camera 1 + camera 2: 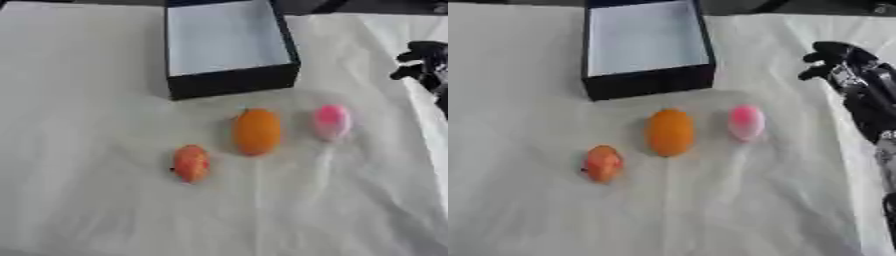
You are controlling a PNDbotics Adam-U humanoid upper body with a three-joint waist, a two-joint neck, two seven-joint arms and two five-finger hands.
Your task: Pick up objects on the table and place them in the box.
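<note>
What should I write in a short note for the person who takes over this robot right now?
Right hand: at the right edge of the table, above the cloth, fingers open, holding nothing.
Left hand: not in view.
Box: open at the far middle of the table, nothing inside.
On the white cloth before it, left to right: a small orange-red fruit, a larger orange fruit, a pink and white object.
Done: nothing is in the box yet.
Left: all three go in; the pink one lies nearest the right hand.

No writing, label, brand or number can be read anywhere. The dark open cardboard box point(229, 81) shows plain walls. The white cloth-covered table point(87, 200) bears no print either.
</note>
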